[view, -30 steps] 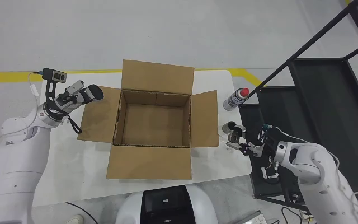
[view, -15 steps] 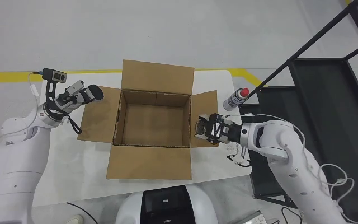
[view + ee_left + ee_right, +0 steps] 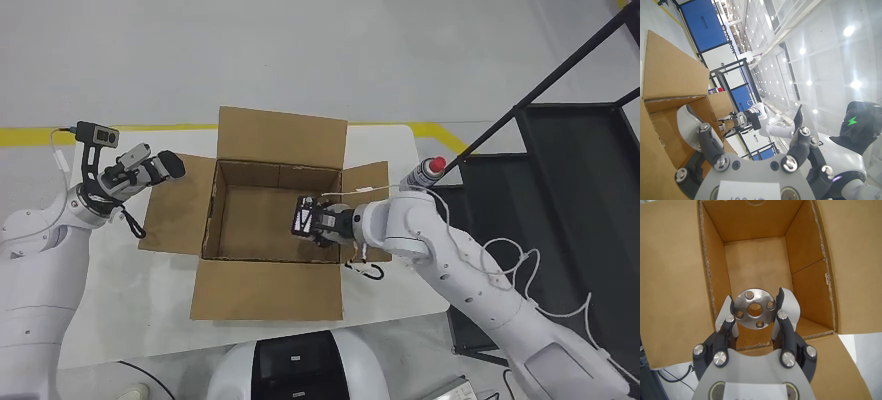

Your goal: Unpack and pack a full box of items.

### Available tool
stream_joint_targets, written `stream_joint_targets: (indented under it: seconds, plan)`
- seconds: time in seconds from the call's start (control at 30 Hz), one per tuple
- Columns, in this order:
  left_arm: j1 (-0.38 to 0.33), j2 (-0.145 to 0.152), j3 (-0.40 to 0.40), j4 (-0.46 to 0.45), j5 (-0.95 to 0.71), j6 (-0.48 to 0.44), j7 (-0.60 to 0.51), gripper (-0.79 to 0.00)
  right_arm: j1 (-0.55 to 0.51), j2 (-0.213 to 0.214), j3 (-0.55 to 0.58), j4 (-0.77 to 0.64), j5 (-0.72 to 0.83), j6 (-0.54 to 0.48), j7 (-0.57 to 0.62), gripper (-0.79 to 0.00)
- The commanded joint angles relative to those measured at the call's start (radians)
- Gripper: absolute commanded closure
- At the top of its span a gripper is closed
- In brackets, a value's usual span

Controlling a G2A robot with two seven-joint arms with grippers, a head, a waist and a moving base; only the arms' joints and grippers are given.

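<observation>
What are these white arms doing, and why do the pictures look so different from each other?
This is a robot with two arms. One picture looks down from a camera above its arms. The other two come from little cameras on its wrists. On the table stands an open cardboard box, and a spray can sits beside it. The right end effector, the grabbing part, is shut on a round metal disc with holes in it and holds it over the box. The left end effector is open, holds nothing, and hangs off to the side of the box.
</observation>
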Motion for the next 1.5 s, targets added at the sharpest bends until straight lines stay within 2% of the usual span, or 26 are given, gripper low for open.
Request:
stream_joint_targets:
  seconds: [0.0,0.4,0.53,0.63,0.9,1.13,1.37,1.4,1.43,1.47]
  plan:
    - [0.0,0.0,0.0,0.0,0.0,0.0,0.0,-0.785,0.021,-0.008,-0.017,0.024,-0.017,0.017,-0.027,0.0]
    - [0.0,0.0,0.0,0.0,0.0,0.0,0.0,-0.785,0.021,-0.008,-0.017,0.024,-0.017,0.017,-0.027,0.0]
    - [0.0,0.0,0.0,0.0,0.0,0.0,0.0,-0.785,0.054,-0.021,-0.052,0.06,-0.021,-0.016,-0.079,0.0]
    - [0.0,0.0,0.0,0.0,0.0,0.0,0.0,-0.785,0.142,-0.055,-0.133,0.161,-0.037,-0.025,-0.119,0.0]
    - [0.0,0.0,0.0,0.0,0.0,0.0,0.0,-0.785,0.334,-0.188,-0.355,0.496,-0.059,0.034,-0.226,0.0]
    - [0.0,0.0,0.0,0.0,0.0,0.0,0.0,-0.785,0.407,-0.282,-0.452,0.74,-0.035,0.001,-0.262,0.0]
    - [0.0,0.0,0.0,0.0,0.0,0.0,0.0,-0.785,0.443,-0.352,-0.489,0.89,-0.011,-0.007,-0.284,0.0]
    - [0.0,0.0,0.0,0.0,0.0,0.0,0.0,-0.785,0.447,-0.362,-0.495,0.906,-0.01,-0.01,-0.289,-0.08]
    - [0.0,0.0,0.0,0.0,0.0,0.0,0.0,-0.785,0.45,-0.371,-0.5,0.925,-0.009,-0.015,-0.29,-0.305]
    - [0.0,0.0,0.0,0.0,0.0,0.0,0.0,-0.785,0.454,-0.38,-0.505,0.944,-0.009,-0.019,-0.292,-0.416]
